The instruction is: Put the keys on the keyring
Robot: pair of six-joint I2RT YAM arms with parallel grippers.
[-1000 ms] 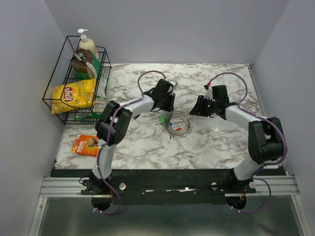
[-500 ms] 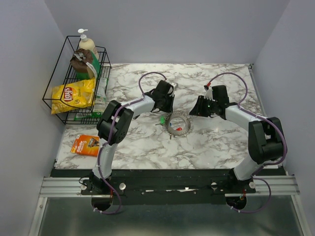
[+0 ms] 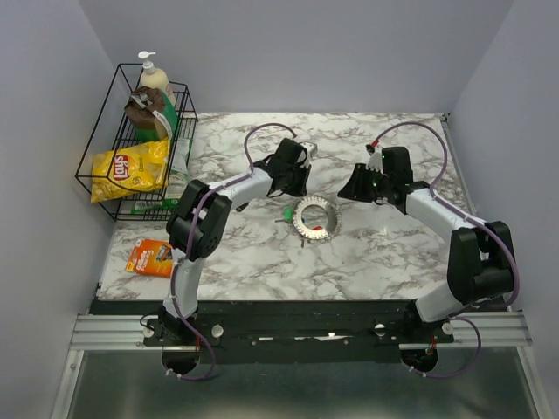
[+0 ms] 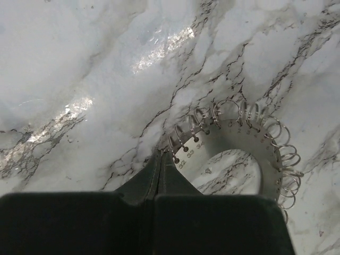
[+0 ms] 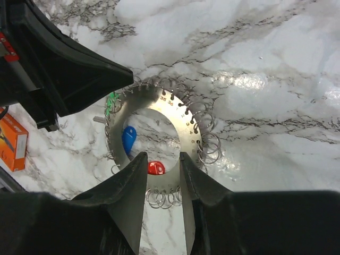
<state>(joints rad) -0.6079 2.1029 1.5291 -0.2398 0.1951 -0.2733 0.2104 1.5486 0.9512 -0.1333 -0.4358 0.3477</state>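
Three keys [image 5: 128,139] lie at the keyring [image 5: 159,99], and the left gripper [image 4: 159,158], fingers together, apparently steadies its rim while the right gripper [image 5: 162,158] hovers, fingers apart.

Marbled tabletop [image 3: 376,253] between plain lavender walls [image 3: 306,52]

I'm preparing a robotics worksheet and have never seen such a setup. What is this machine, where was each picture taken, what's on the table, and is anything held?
Two robot arms are bolted to a marble table, each ending in a two-finger claw. One picture looks down from above; the others come from wrist cameras. Between them lies a keyring, a metal disc fringed with rings, with a green key, blue key and red key. A wire basket and orange packet sit left. The left claw is shut at the disc's edge; the right claw is open over it. Only the disc seems to be held.
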